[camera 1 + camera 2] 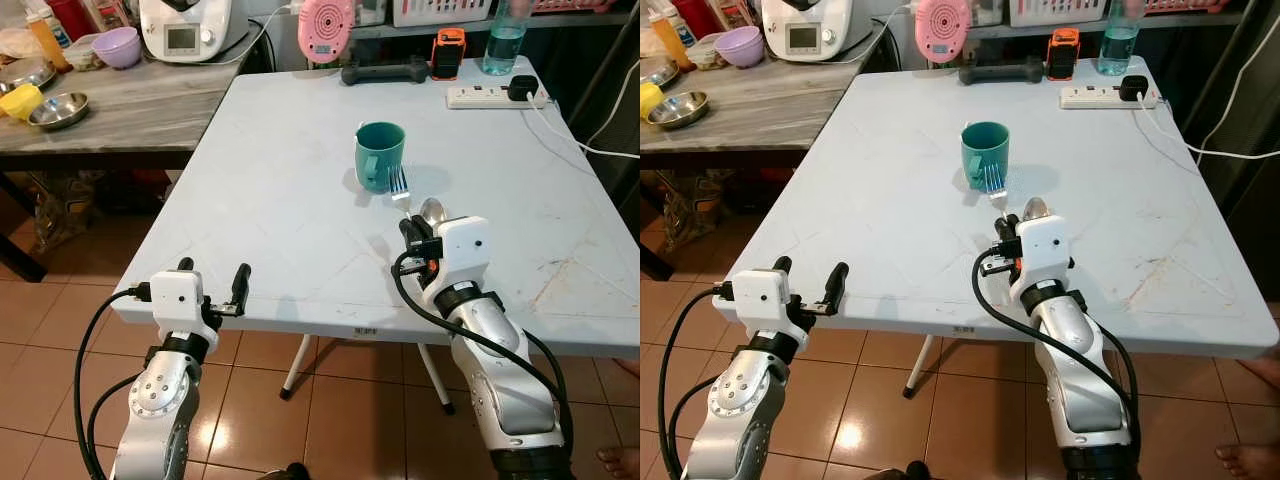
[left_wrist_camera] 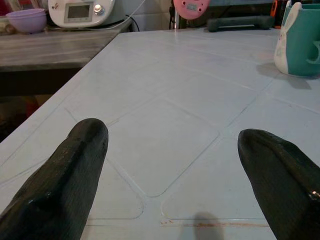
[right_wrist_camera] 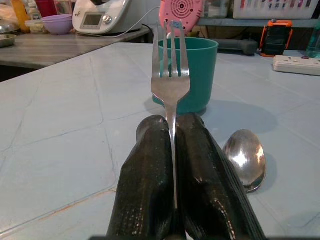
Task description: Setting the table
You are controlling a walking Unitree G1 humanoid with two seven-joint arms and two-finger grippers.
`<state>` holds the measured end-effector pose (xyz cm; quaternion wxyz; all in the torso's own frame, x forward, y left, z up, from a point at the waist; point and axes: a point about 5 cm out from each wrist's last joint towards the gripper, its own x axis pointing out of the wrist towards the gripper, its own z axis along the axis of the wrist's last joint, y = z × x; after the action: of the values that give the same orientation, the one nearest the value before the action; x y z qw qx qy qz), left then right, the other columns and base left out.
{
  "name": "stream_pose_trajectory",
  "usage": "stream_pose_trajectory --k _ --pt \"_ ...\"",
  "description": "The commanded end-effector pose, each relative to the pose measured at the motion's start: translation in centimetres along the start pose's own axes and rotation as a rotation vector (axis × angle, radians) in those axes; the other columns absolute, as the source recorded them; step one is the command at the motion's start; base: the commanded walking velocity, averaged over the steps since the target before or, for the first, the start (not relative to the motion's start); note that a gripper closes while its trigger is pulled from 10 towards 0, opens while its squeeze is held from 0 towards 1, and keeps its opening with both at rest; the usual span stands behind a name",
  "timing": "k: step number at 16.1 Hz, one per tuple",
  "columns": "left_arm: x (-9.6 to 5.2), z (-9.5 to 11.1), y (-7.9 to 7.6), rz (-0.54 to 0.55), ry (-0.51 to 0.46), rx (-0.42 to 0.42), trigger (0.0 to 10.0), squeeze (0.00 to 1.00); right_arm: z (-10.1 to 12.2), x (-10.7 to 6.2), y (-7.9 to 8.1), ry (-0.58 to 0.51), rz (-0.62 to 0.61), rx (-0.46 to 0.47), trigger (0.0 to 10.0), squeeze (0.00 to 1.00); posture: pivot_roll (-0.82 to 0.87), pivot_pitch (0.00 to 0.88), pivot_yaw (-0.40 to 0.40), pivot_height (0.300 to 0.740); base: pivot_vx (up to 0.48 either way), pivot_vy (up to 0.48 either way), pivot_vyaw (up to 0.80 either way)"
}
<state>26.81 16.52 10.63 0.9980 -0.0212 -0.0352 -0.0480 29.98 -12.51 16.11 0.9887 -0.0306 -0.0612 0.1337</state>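
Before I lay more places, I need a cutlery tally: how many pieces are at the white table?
2. A fork is clamped in the right claw, tines toward the teal mug. A spoon lies on the white table beside that claw. More may be hidden.

white table [image 1: 280,190] — teal mug [image 1: 380,155], spoon [image 1: 432,211]

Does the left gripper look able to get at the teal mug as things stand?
Probably yes. The left gripper hangs open at the near table edge, and the stretch of tabletop between it and the teal mug is bare. The mug stands well ahead, towards the right gripper holding the fork, so it would need a long forward reach.
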Motion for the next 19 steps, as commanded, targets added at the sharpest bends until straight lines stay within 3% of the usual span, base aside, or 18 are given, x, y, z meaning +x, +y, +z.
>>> stream_pose_trajectory --k 1,7,19 --pt "-0.01 -0.34 0.39 0.025 0.025 0.008 10.0 0.0 0.29 -0.02 0.44 -0.02 0.013 0.02 10.0 0.0 -0.17 0.111 0.114 0.74 0.0 0.0 -0.58" --pt "0.02 -0.41 0.38 0.021 0.027 0.016 10.0 0.0 0.2 0.12 0.6 -0.02 0.018 0.027 10.0 0.0 -0.17 0.11 0.114 0.74 0.0 0.084 -0.47" --pt "0.29 -0.41 0.01 -0.009 0.027 0.031 10.0 0.0 0.0 0.53 -0.22 -0.019 -0.005 0.015 10.0 0.0 -0.17 0.107 0.127 0.74 0.0 0.393 -0.6"
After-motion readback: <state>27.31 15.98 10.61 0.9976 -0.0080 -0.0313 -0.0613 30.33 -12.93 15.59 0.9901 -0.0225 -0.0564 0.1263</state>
